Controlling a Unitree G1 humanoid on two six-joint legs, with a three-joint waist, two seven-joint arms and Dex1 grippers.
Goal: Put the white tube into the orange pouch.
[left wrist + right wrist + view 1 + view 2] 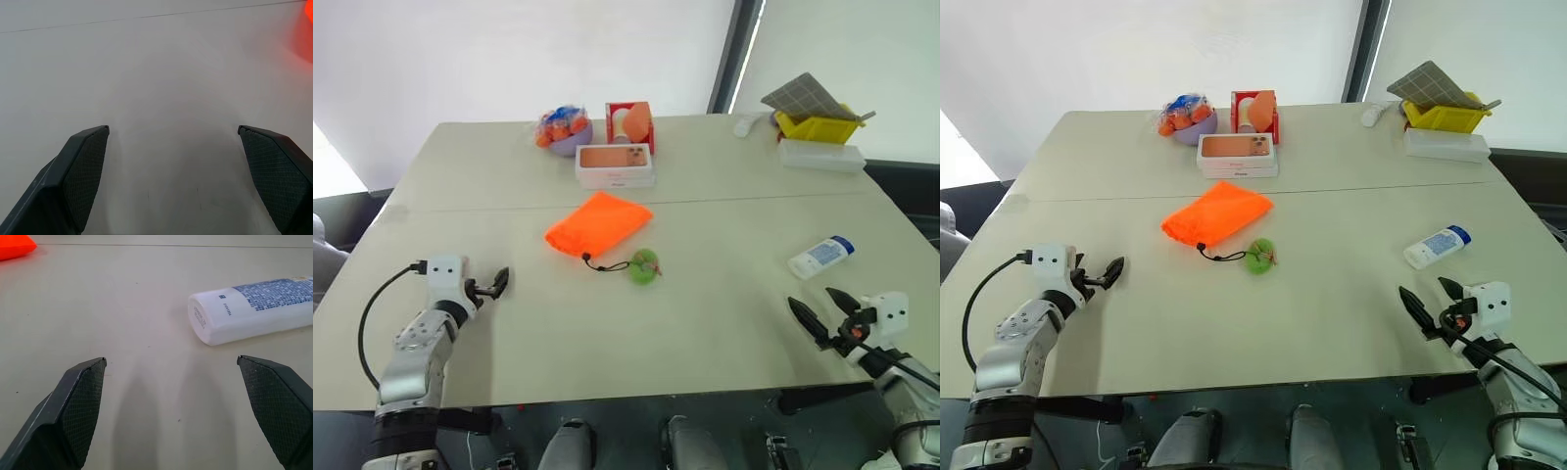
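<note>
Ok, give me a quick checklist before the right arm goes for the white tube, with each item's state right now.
1. Right tool open: ok.
2. Left tool open, holding nothing: ok.
3. White tube lying free on the table, just ahead of the right tool: ok.
4. Orange pouch apart from the tube, mid-table: ok.
5. Pouch mouth open enough for the tube: cannot tell.

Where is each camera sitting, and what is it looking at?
Head eyes: on the head, looking down over the table, both arms showing.
Left wrist: along the open left gripper at bare table, orange pouch at the edge.
Right wrist: along the open right gripper at the white tube.
Both wrist views share the pouch.
</note>
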